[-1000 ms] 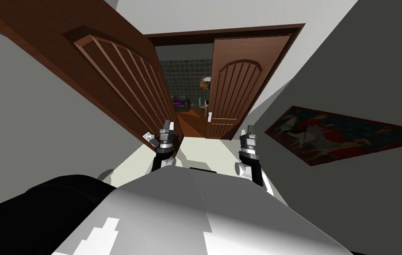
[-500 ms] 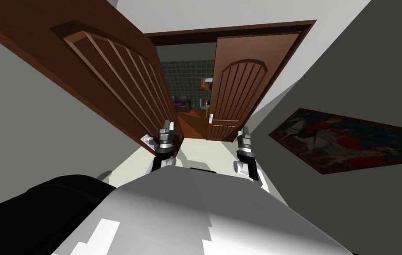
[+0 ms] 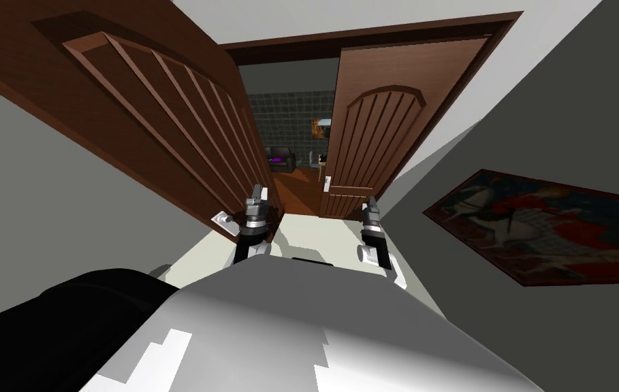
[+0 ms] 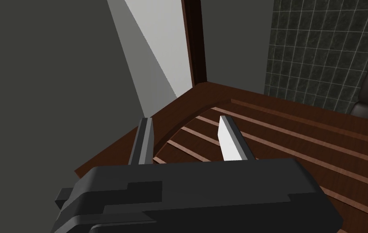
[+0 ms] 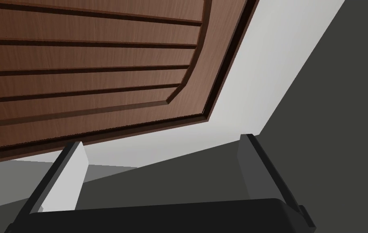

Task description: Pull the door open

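"Grey walls close in on both sides, with a painting on the right one. Where is the door?"

"Ahead, the left door leaf stands swung well towards me. Its free edge is just by my left gripper, with the pale handle just beside. Opposite, the right door leaf sits nearly in its frame."

"Holding anything?"

"No. My left fingers stand apart over the panel with nothing between them. My right gripper is spread wider, also bare."

"Why is the left hand there?"

"I judge the pull mostly made, since the gap shows a tiled wall and an armchair. From the edge I could draw the leaf wider. The right arm hangs clear of its swing."
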### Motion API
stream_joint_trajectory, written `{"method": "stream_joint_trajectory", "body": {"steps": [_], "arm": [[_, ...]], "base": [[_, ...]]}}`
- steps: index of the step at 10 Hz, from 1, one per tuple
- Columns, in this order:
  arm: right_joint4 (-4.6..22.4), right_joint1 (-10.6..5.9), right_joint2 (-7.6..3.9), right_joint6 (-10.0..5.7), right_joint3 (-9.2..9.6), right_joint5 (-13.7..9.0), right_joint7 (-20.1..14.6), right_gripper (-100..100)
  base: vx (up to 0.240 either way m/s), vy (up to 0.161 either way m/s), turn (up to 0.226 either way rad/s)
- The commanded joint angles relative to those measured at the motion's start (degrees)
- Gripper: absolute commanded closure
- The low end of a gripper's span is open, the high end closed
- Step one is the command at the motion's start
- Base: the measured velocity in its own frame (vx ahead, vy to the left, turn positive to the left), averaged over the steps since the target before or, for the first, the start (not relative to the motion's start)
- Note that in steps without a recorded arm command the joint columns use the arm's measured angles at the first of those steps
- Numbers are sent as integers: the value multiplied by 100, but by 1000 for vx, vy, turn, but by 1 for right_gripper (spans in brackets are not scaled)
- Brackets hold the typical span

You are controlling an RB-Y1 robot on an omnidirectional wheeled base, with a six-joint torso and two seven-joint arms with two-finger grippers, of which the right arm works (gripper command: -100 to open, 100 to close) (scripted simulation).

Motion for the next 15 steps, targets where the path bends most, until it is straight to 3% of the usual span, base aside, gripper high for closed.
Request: {"method": "stream_joint_trajectory", "body": {"steps": [1,15], "arm": [[225,-112,-22,21,-22,-5,-44,-100],[2096,-1077,-77,230,-174,-20,-373,-100]], "base": [[100,25,32],[101,20,33]]}}
